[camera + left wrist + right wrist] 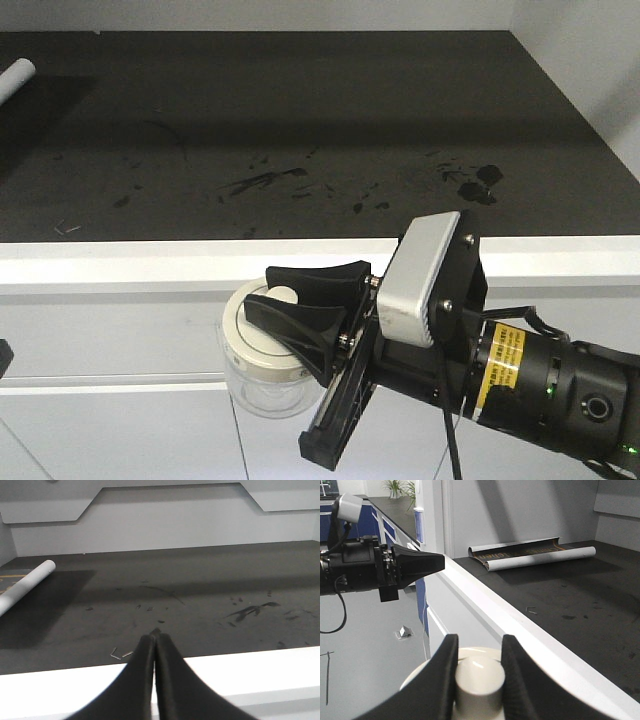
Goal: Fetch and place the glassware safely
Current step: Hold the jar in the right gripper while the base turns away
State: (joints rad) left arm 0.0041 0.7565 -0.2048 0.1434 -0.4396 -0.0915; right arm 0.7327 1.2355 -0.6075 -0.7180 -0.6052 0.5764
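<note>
In front of the desk [300, 120], our right gripper [268, 292] pinches the jar [262, 378] by its lid knob [480, 680]; the jaws of our left gripper [155, 637] are pressed together.

Front cam looks down on the dark benchtop [300, 120] from the aisle. Left wrist cam sits low at its white edge [50, 687], facing the back wall [160, 525]. Right wrist cam looks along that edge, tight on the glass jar [479, 680]. All three share the benchtop.

Nothing legible
A yellow label [503, 368] on the black arm [575, 392] carries dark print, too small and blurred to read.
</note>
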